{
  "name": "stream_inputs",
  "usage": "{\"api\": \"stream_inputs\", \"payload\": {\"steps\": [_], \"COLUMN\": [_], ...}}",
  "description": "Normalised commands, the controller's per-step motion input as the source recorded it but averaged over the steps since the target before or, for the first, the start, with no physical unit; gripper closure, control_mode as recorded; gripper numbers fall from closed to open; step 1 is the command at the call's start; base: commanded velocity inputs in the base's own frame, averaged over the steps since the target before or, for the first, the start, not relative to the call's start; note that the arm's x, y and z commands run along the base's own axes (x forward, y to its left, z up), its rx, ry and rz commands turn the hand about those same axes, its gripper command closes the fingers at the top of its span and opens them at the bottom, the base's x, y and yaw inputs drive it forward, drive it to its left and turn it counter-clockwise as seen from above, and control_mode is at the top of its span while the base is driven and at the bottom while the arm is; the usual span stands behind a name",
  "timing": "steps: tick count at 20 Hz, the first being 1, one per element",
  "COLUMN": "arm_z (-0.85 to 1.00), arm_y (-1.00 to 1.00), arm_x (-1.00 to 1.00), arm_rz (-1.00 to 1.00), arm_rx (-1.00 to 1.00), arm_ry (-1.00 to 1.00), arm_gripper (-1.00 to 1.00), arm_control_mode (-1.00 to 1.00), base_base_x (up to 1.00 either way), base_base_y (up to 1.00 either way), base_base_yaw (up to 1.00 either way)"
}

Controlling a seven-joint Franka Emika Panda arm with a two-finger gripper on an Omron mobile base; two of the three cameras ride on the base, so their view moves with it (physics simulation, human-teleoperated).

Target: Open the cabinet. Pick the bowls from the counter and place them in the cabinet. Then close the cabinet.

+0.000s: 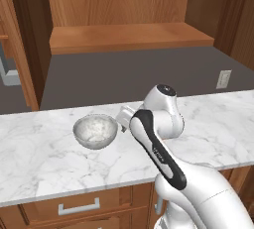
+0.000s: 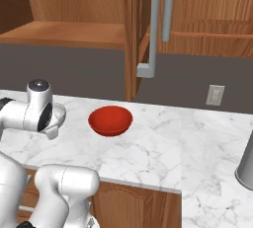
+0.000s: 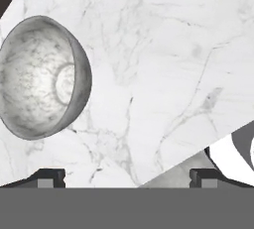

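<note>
- We see the cabinet (image 1: 119, 5) open, with its doors swung wide and its wooden shelf (image 1: 129, 35) bare, so the first job looks done
- The open door (image 2: 132, 34) with its long grey bar handle (image 2: 153, 29) hangs out above the counter (image 1: 44, 158)
- We use the grey bowl (image 1: 95, 131) as our marker, and it sits upright on the counter, below the open cabinet
- Our gripper (image 3: 127, 177) hangs over the counter just beside the grey bowl, not touching it
- The two dark fingertips (image 3: 47, 177) stand far apart with only bare marble between them, so the claw is wide apart and holds nothing
- In the hand view the grey bowl lies off to one side of the claw, not between the tips, so we think the hand must slide over it before it can grab
- The red bowl (image 2: 110, 120) sits on the same counter, a little way from the grey bowl, on the far side of our arm
- A grey metal pot (image 2: 245, 165) stands well apart from the grey bowl, past the red one
- A wall socket (image 1: 223, 79) is on the dark wall behind the counter
- What is left, we think: lift both bowls up onto the shelf, one at a time, and then shut the doors
- So we are near the start, with one step of three done
</note>
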Motion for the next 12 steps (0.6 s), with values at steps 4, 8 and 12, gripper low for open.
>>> {"api": "stream_inputs", "payload": {"steps": [4, 8, 12], "arm_z": [-0.21, -0.27, -0.17], "arm_y": [0.0, 0.0, 0.0], "arm_x": [0.59, 0.49, 0.36], "arm_rz": [0.06, 0.06, 0.06], "arm_rx": [0.0, 0.0, 0.0], "arm_ry": [0.0, 0.0, 0.0], "arm_gripper": [-1.0, -1.0, -1.0], "arm_control_mode": [-1.0, -1.0, -1.0], "base_base_x": [0.0, 0.0, 0.0], "base_base_y": [0.0, 0.0, 0.0], "base_base_yaw": [0.0, 0.0, 0.0]}}
